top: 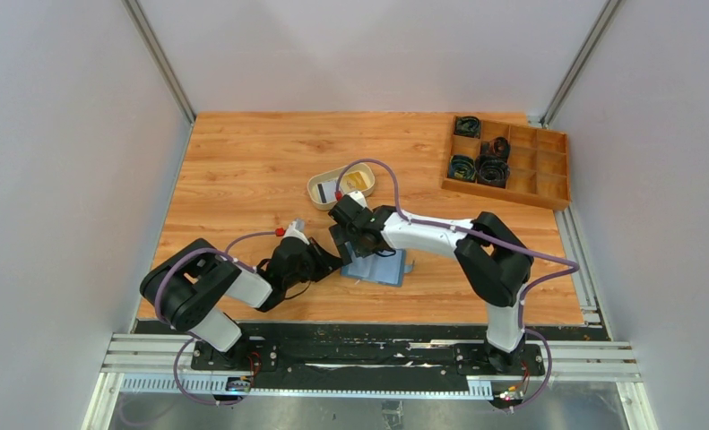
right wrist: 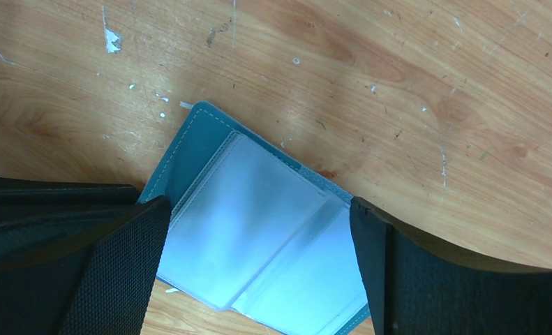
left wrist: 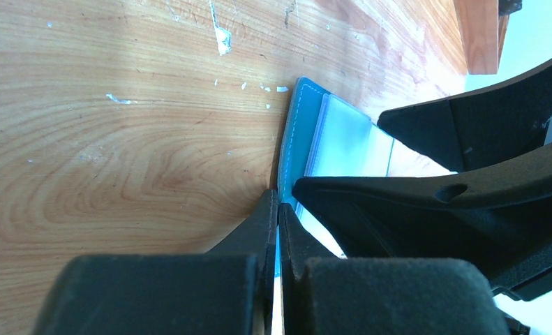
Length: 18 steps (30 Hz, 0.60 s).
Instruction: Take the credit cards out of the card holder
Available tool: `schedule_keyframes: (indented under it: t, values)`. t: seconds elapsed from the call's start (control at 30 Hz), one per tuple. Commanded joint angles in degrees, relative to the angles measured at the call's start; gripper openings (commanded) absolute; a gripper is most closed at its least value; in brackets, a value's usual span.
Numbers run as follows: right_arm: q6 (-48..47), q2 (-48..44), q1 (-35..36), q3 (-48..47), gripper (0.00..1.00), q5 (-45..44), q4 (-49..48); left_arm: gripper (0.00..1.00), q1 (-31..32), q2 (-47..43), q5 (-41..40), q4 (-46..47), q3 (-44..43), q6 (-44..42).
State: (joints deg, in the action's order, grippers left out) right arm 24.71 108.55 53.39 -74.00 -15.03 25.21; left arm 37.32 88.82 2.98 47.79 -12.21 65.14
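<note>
Pale grey walls (top: pixel 73 179) close in the workspace on three sides, with aluminium posts in the two far corners. Between them lies a wooden table (top: pixel 243 161) of warm orange grain; the wrist views show its surface scuffed with fine scratches and white flecks. Along its near edge runs a black and silver rail (top: pixel 368 363) that carries both bases. The right arm (top: pixel 485 255) reaches leftward across the near half of the table, and the left arm (top: pixel 203 291) bends low towards the middle. A wooden compartment box (top: pixel 555 184) sits in the far right corner with dark coiled items in several cells. Near the table's centre is a cream oval tray (top: pixel 317 191), holding a yellow credit card (top: pixel 358 177) and a whitish credit card (top: pixel 329 188) side by side. The card holder (top: pixel 382 269) lies opened flat on the table near the front edge, well apart from the tray, blue outside with pale, frosted inner pockets; whether a card sits in those pockets cannot be told. The right gripper (right wrist: pixel 259 202) hangs just above it with its fingers spread wide, one over each side of the pockets, holding nothing. The left gripper (left wrist: pixel 278 209) is low at the holder's left edge, fingers pressed together and pinching the blue rim.
</note>
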Motion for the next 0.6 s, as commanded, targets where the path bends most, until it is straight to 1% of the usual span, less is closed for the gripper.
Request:
schedule_keyframes:
  t: [0.0, 0.17, 0.33, 0.47, 0.57]
  values:
    - [-2.3, 0.9, -0.4, 2.0, 1.0, -11.7, 14.6, 0.0, -0.1, 0.6, -2.8, -9.4, 2.6, -1.5]
    - [-1.8, 1.6, 1.0, -0.8, 1.0, -9.5, 14.3, 0.0, -0.1, -0.4, -2.9, -9.4, 3.0, -1.0]
    - [-2.2, 4.3, 1.7, -4.3, 1.0, -8.2, 14.7, 0.0, 0.0, -4.0, -5.9, -12.2, 3.5, -0.7]
    - [-2.4, 3.4, 2.2, -2.6, 1.0, -8.2, 14.6, 0.0, 0.0, -8.7, -8.0, -16.9, 3.3, -1.0]
    - [-2.2, 3.1, 2.1, -1.7, 1.0, -7.8, 13.7, 0.0, 0.0, -10.2, -8.7, -18.7, 2.7, -1.2]
